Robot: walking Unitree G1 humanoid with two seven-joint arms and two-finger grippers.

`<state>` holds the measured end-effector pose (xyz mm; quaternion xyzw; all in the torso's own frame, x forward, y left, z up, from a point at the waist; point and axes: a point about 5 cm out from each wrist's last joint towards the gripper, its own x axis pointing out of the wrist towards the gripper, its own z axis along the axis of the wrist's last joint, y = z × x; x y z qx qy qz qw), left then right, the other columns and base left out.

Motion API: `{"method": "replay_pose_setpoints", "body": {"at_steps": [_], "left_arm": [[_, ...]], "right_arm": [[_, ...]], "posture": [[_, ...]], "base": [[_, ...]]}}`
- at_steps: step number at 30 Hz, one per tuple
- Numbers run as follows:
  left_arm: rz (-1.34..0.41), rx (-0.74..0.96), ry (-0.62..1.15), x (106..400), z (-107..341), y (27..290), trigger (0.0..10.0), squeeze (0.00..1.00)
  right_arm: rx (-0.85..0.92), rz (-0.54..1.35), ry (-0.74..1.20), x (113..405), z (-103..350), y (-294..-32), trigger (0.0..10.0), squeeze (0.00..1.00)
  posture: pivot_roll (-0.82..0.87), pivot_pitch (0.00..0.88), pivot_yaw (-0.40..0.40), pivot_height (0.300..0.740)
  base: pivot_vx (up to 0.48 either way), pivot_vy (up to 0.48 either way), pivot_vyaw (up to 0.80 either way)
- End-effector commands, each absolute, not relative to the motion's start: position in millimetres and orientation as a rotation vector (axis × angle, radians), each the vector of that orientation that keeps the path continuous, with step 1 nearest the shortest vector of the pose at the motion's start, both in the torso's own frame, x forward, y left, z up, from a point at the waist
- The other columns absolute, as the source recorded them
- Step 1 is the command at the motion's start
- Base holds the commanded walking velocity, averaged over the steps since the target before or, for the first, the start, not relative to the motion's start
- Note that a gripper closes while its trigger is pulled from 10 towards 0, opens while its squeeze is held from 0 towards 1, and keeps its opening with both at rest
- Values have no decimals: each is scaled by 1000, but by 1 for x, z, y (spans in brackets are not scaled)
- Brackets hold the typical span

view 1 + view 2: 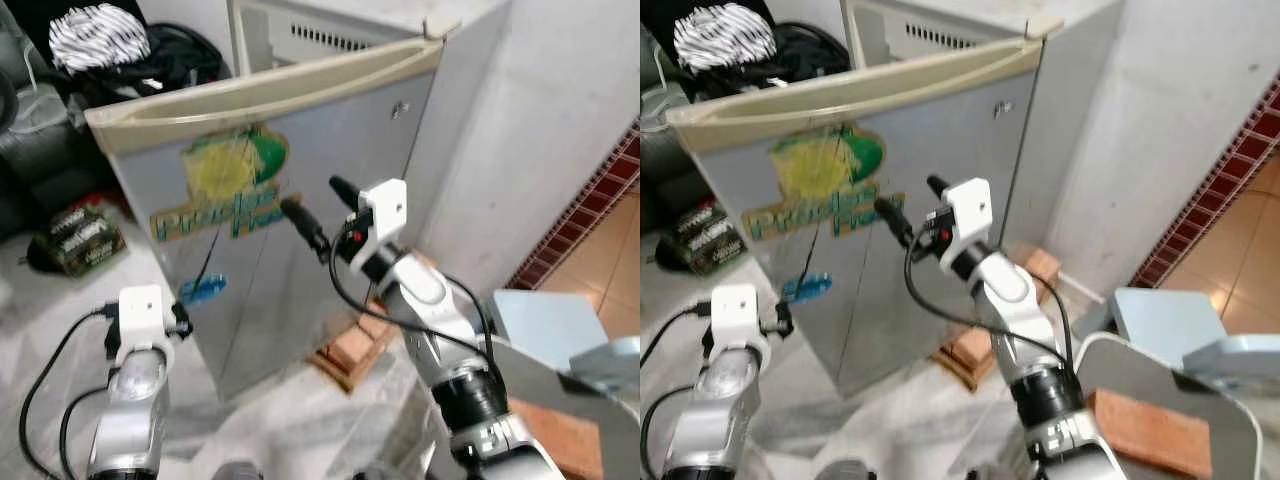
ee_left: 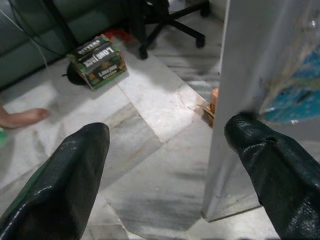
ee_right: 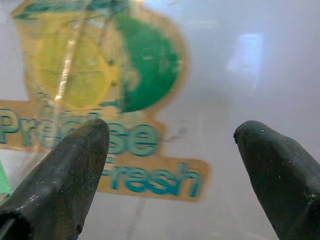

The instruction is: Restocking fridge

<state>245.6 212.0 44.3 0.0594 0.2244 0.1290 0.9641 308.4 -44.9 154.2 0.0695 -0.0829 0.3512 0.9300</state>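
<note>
1. As we look from the left, a green carton (image 1: 76, 240) lies on the pale marble floor (image 1: 60, 300) beside a dark sofa, and a striped black-and-white cloth (image 1: 98, 36) sits on a black chair behind the fridge.
2. Our left gripper (image 2: 165, 165) hangs low by the fridge door's outer edge, its fingers (image 2: 65, 185) spread apart and grasping nothing; one fingertip lies close against the door's edge.
3. The fridge (image 1: 300, 200) stands in the middle, its grey door (image 1: 260, 250) with a cream top trim swung towards us and carrying a yellow-and-green sticker (image 1: 235, 165).
4. Our right gripper (image 1: 318, 215) is raised just before that sticker, its fingers (image 3: 280, 170) released and wide, holding nothing.
5. Bricks (image 1: 355, 350) lie under the fridge's base, and a white wall (image 1: 540, 130) rises to the right, beside red tiles.
</note>
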Motion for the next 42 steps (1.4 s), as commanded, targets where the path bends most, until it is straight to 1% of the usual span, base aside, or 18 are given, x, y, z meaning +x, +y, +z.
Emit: {"method": "replay_pose_setpoints", "body": {"at_steps": [1,4,6,7,9,12,15,25,32,34,35,38,39,40,42], "left_arm": [[241,121,469,245,42,208,10000,0],[251,117,468,245,42,210,10000,0],[272,120,468,245,43,211,10000,0],[287,117,470,244,42,213,10000,0],[291,114,471,244,42,214,10000,0],[294,113,464,244,42,214,10000,0],[285,100,468,245,43,212,10000,0],[265,105,449,246,44,213,10000,0],[269,104,449,246,44,213,10000,0],[279,107,452,245,43,215,10000,0],[286,111,454,245,43,216,10000,0],[336,112,469,244,41,224,10000,0],[336,112,469,244,41,224,10000,0],[337,111,470,244,41,225,10000,0],[342,119,468,246,41,228,10000,0]], "right_arm": [[137,740,-179,308,157,-38,10000,0],[153,754,-181,308,157,-37,10000,0],[181,800,-181,305,159,-35,10000,0],[213,884,-177,298,162,-29,10000,0],[229,965,-160,291,162,-24,10000,0],[224,1026,-152,285,161,-19,10000,0],[214,1016,-149,282,157,-17,10000,0],[218,1017,-141,282,159,-17,10000,0],[223,1020,-154,283,163,-13,10000,0],[222,1027,-153,282,163,-8,10000,0],[214,1030,-151,282,163,-4,10000,0],[82,1036,-112,287,161,35,10000,0],[82,1036,-112,287,161,35,10000,0],[61,1029,-100,289,160,40,10000,0],[4,1025,-100,292,166,73,10000,0]], "posture": [[126,13,-34,740],[129,14,-34,740],[129,14,-34,740],[129,15,-34,740],[127,14,-34,740],[127,14,-34,740],[131,15,-35,740],[128,15,-32,740],[131,15,-33,740],[132,14,-34,740],[134,13,-36,740],[142,11,-38,740],[142,11,-38,740],[142,11,-38,740],[158,8,-45,740]], "base": [[0,0,0],[0,0,0],[0,0,0],[0,0,0],[0,0,0],[0,0,0],[0,123,0],[0,480,0],[0,480,0],[0,480,0],[0,480,0],[0,480,0],[0,480,0],[0,480,0],[0,480,0]]}}
